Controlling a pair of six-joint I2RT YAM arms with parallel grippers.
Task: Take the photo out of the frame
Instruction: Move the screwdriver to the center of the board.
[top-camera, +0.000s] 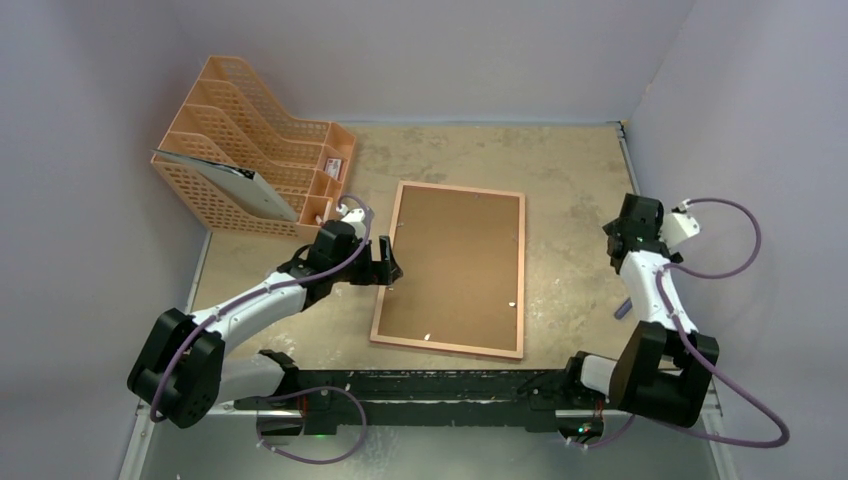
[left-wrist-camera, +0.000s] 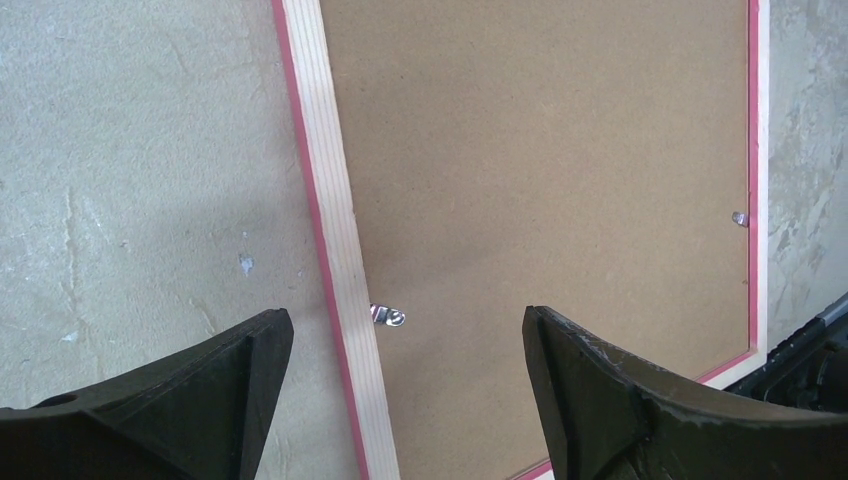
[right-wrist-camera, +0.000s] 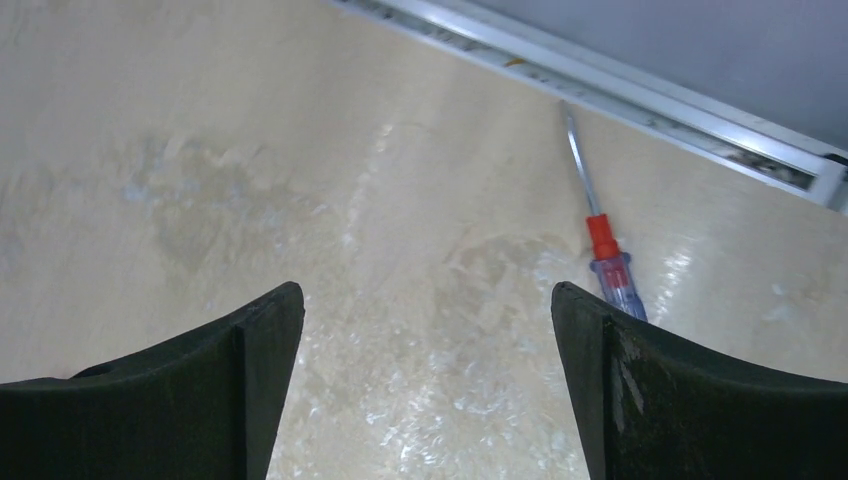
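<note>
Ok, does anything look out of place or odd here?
A screwdriver lies loose on the table by the right rail, near the open right end effector. The frame lies face down, slightly askew to the table's edges.

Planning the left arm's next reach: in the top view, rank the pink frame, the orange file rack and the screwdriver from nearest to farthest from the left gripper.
1. Frame: its left edge lies right at the open left gripper.
2. Orange file rack: behind the gripper, to the left.
3. Screwdriver: across the frame, at the far right.
</note>
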